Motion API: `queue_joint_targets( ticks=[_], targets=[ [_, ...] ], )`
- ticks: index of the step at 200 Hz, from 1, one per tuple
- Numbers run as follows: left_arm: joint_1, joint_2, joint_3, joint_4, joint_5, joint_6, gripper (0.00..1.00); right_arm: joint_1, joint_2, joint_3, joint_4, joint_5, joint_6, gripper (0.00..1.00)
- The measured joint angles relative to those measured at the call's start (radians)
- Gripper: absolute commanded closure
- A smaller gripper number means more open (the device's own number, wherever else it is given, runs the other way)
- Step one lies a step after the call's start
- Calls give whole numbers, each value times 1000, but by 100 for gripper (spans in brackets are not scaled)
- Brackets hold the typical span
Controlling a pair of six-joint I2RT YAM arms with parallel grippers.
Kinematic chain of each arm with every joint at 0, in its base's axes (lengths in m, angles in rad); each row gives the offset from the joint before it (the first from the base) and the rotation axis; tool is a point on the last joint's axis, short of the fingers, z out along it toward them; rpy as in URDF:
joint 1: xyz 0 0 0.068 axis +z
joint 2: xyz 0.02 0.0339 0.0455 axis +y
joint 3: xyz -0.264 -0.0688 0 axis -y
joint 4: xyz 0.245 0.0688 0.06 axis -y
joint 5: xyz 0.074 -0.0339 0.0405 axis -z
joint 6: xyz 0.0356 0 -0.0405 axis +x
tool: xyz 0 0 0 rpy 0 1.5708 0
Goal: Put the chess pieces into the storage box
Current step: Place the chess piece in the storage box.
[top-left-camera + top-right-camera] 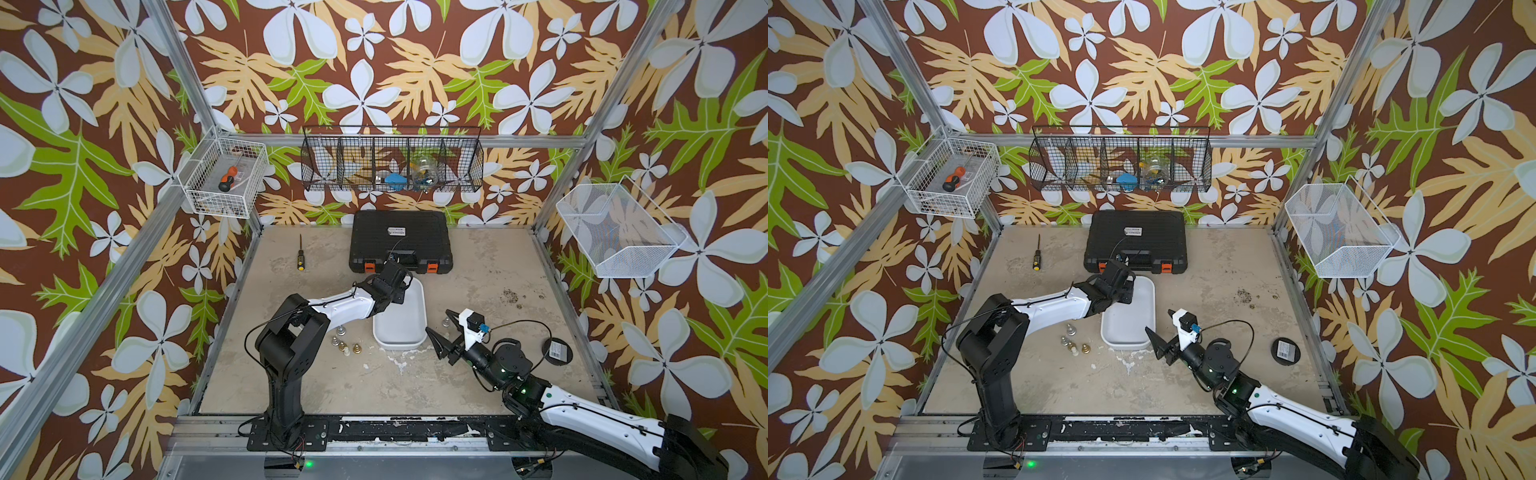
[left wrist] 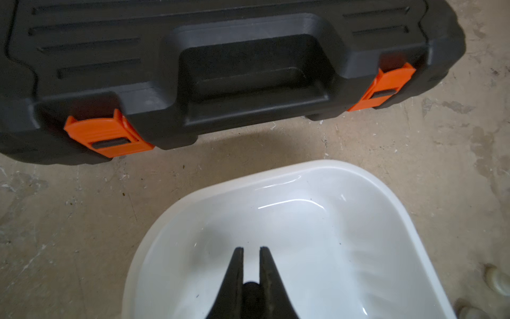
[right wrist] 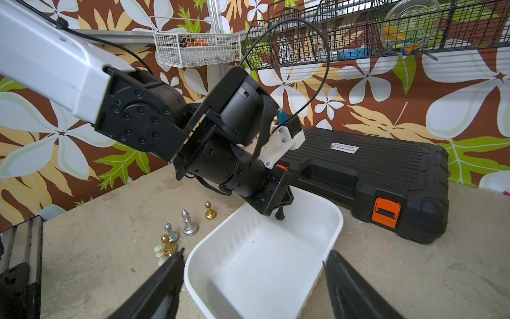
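while left tool hung over far end of storage box, clamped on black piece, right tool gaped wide by box's near corner. gold, silver, cream loose pieces stood on bench beside box.

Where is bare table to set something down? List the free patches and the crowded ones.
Free: the table in front of the white box; the right side between black case and round disc. Crowded: chess pieces either side of the box.
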Motion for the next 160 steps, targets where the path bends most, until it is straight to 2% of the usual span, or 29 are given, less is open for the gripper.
queue_joint_targets(
  ticks=[71, 160],
  targets=[
    [8, 71, 6, 62, -52, 0, 90, 0, -15, -1, 0, 0, 0, 19],
    [18, 89, -29, 127, -86, -16, 90, 0, -40, -12, -1, 1, 0, 19]
  ],
)
